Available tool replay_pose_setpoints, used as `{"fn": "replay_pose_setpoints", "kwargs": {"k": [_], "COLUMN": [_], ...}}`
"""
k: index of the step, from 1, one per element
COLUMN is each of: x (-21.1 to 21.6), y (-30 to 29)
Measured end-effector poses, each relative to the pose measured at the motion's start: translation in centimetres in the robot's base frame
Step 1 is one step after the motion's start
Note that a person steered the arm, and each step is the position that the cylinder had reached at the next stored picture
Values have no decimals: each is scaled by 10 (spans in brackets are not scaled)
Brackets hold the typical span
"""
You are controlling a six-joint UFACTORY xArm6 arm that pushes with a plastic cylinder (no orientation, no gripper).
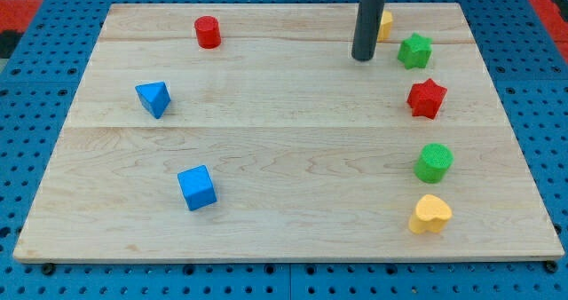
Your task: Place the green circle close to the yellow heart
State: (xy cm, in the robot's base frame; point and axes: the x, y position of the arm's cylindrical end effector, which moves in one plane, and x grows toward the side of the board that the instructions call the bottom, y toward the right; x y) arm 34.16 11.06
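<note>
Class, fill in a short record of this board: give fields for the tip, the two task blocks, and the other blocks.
tip: my tip, view's top, left of green star
green circle: view's right
yellow heart: just below green circle, small gap
partly hidden: yellow block behind rod
others: red star, red cylinder, blue triangle, blue cube

Bright, even overhead light; soft short shadows under the blocks; wooden board (284,158) sharp, no glare.

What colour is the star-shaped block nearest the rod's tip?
Green: the green star, just right of my tip in the camera view.
</note>
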Motion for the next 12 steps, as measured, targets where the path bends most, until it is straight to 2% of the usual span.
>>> {"fn": "replay_pose_setpoints", "kwargs": {"k": [1,2,3,4,5,6,9,10,11,12], "x": [55,85,137,187,224,240,227,226,188,140], "y": [0,19,-9,5,-12,-12,35,10,4,24]}}
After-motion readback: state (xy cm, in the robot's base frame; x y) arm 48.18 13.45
